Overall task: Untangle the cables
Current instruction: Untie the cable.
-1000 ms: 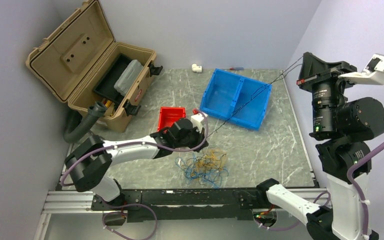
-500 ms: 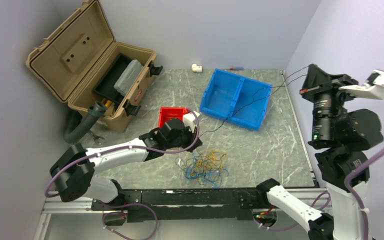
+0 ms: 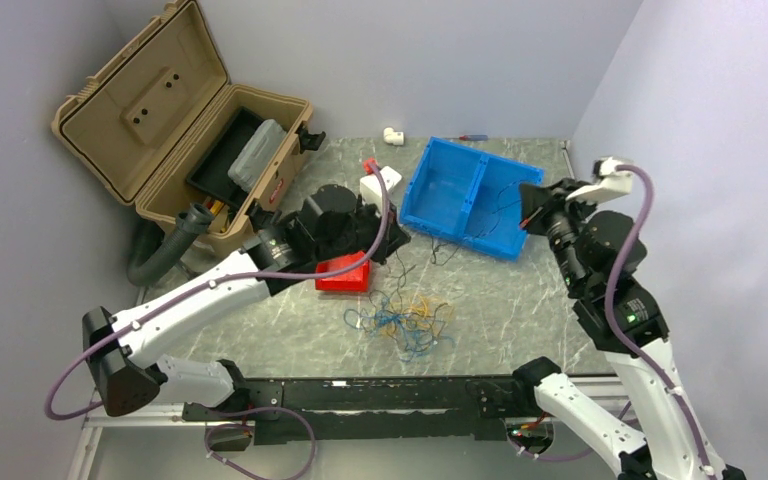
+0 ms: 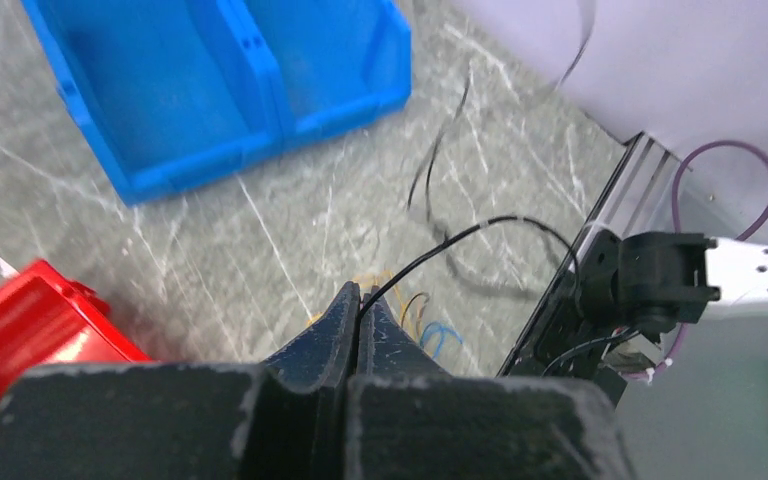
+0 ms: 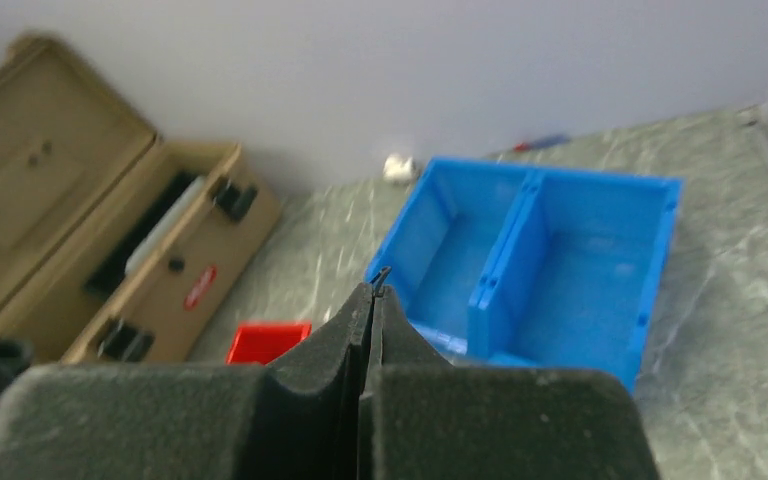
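The cables lie as a loose tangle of yellow, blue and dark strands on the table near the front edge. One thin black cable hangs slack from the tangle towards the blue bin. My left gripper hovers to the right of the red bin, just behind the tangle. In the left wrist view this gripper is shut on the black cable, which arcs away to the right. My right gripper sits over the blue bin's right side. In its own view it is shut, a short black cable end poking from its tip.
A blue two-compartment bin stands at the back centre. A small red bin lies partly under my left arm. An open tan toolbox fills the back left, with a grey hose beside it. A white fitting lies near the back wall.
My left gripper moved nearly straight up from beside the tangle. My right arm swung down to the blue bin. The black cable went from taut to slack.
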Controlling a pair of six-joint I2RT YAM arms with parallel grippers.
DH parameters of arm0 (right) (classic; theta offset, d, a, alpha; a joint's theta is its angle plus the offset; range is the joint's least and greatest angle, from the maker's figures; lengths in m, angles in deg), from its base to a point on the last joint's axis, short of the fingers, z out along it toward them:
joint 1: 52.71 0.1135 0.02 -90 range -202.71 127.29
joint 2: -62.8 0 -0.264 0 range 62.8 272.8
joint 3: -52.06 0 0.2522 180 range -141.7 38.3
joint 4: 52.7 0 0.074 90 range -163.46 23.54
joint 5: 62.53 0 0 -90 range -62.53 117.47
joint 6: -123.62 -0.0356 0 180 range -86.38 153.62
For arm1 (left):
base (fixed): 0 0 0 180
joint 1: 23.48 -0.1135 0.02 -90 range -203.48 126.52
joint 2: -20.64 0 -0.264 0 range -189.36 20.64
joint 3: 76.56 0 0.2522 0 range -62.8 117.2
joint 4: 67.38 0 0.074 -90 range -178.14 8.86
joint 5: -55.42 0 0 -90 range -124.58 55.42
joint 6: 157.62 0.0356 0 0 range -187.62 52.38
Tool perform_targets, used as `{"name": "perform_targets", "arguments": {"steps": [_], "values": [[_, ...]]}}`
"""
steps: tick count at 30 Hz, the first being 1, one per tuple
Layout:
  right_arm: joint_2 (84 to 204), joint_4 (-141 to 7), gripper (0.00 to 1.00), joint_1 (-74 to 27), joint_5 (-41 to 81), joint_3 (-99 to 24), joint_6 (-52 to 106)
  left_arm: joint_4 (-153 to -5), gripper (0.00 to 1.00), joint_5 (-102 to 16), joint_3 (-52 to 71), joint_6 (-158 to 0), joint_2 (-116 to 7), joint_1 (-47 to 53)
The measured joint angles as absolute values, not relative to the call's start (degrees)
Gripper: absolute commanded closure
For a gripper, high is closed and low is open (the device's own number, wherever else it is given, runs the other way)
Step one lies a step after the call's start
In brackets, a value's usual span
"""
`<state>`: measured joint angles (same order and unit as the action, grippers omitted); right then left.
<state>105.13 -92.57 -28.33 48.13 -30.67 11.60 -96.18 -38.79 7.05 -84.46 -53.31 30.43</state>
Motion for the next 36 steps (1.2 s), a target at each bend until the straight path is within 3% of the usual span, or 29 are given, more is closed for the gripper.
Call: {"name": "perform_targets", "arguments": {"steps": [6, 16, 25, 36], "values": [[102.81, -87.81, 1.00, -28.33, 30.23, -19.96, 12.06, -100.56, 1.00, -38.68, 14.87, -82.88, -53.31, 30.38], [104.80, -74.71, 1.00, -28.31, 4.09, -8.63, 11.31, -103.27, 1.00, -39.95, 15.33, -82.29, -54.89, 30.38], [104.32, -66.30, 0.95, -28.31, -7.98, -4.11, 11.75, -104.56, 1.00, -42.68, 21.89, -82.29, -57.22, 30.34], [104.43, -61.32, 0.92, -28.15, -14.58, -0.64, 13.70, -103.94, 1.00, -47.88, 24.07, -83.34, -60.07, 30.34]]}}
